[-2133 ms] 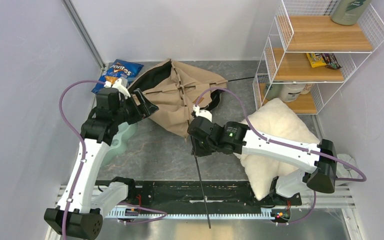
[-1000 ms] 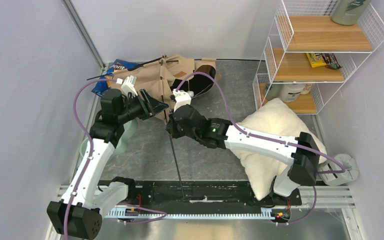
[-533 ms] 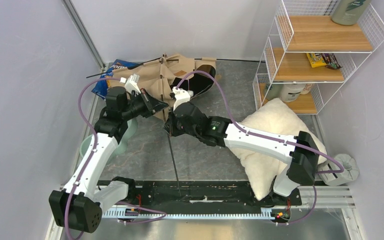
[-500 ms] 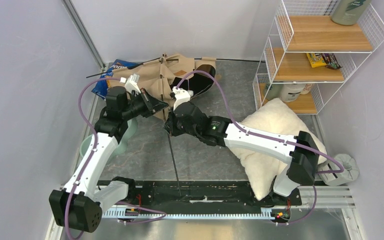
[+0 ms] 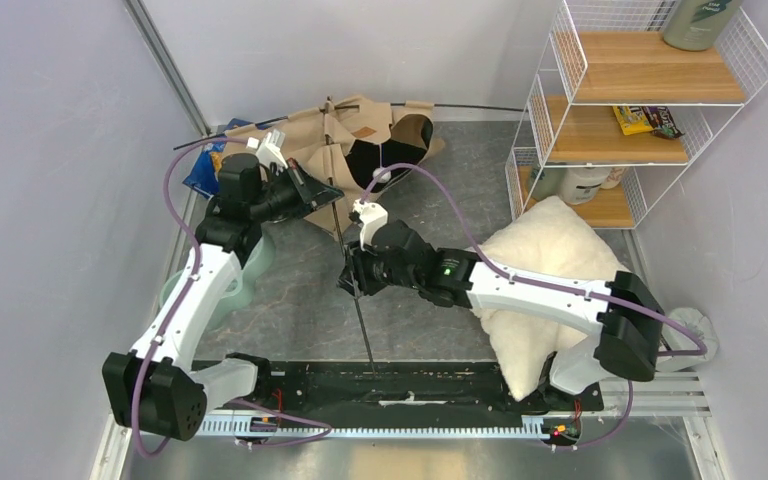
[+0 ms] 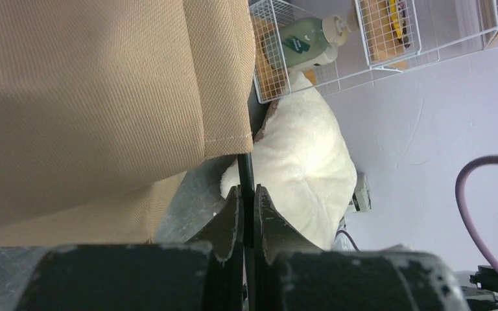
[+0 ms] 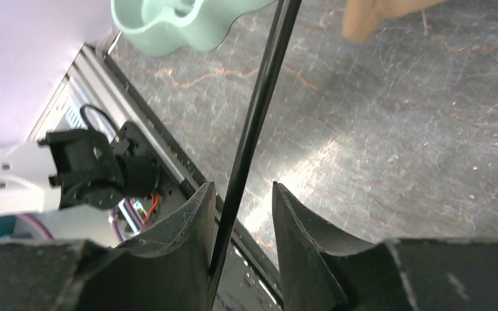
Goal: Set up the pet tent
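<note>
Slippage is the risk: the left pincer (image 6: pixel 246 195) is clamped on the thin pole (image 7: pixel 259 110) at the hem of the tent (image 5: pixel 358 128), slumped at the bench's (image 5: pixel 300 295) back, while the right pincer (image 7: pixel 242 194) stands parted loosely around that pole, so the springy rod may whip free.

Most of the chip bag (image 5: pixel 197 175) is hidden behind the left arm (image 5: pixel 185 320) and the pet tent (image 5: pixel 350 140). The mint-green dish (image 5: pixel 168 298) lies partly under that arm, and the right wrist view crops it at the top edge. The top-shelf bottle (image 5: pixel 700 22) is cut off. The snack packets (image 5: pixel 648 120) are too small to read.
</note>
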{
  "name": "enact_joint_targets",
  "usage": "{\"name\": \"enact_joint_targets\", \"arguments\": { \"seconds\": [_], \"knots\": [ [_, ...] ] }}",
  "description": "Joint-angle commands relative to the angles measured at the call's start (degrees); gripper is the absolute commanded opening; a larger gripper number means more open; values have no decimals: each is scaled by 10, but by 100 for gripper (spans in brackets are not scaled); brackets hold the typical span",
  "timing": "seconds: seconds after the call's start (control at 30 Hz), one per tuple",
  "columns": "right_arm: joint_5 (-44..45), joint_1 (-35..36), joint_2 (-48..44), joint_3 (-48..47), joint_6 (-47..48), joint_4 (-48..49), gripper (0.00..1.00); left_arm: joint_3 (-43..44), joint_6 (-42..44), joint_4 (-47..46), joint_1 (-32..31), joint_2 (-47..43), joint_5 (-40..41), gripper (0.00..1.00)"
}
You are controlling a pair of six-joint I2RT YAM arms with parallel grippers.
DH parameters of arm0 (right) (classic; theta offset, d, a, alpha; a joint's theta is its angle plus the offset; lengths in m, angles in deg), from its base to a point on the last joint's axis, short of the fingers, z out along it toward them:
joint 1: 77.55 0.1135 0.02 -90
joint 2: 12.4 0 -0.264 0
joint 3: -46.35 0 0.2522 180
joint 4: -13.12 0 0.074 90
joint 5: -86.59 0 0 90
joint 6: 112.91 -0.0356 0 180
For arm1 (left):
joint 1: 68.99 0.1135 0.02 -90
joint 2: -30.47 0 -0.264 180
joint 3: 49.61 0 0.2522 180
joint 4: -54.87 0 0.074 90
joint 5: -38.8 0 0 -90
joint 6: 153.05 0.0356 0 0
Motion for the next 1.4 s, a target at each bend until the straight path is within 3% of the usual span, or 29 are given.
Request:
{"name": "enact_joint_targets", "arguments": {
  "seconds": [0.0,0.2,0.3,0.53,0.67,0.83,0.93,1.0,1.1,1.37],
  "knots": [
    [-61,6,-52,37,32,-34,44,48,7,-71,7,18,48,2],
    [-116,6,-90,60,39,-54,54,69,22,-71,7,37,52,2],
    [-136,6,-91,59,40,-62,52,73,26,-71,7,42,53,2],
    [-148,6,-92,66,38,-67,28,78,29,-69,7,48,55,2],
    [-134,6,-86,62,32,-65,0,79,28,-69,7,50,52,2],
    [-104,5,-81,50,24,-54,0,77,27,-67,7,49,46,4],
    [-82,5,-86,48,20,-35,0,77,30,-66,7,44,44,34],
    [-68,5,-92,49,16,-16,0,78,36,-65,7,38,43,61],
    [-52,4,-98,49,10,2,0,85,47,-54,7,30,43,83],
    [10,4,-108,50,-26,61,0,102,83,8,7,2,33,87]
  ]
}}
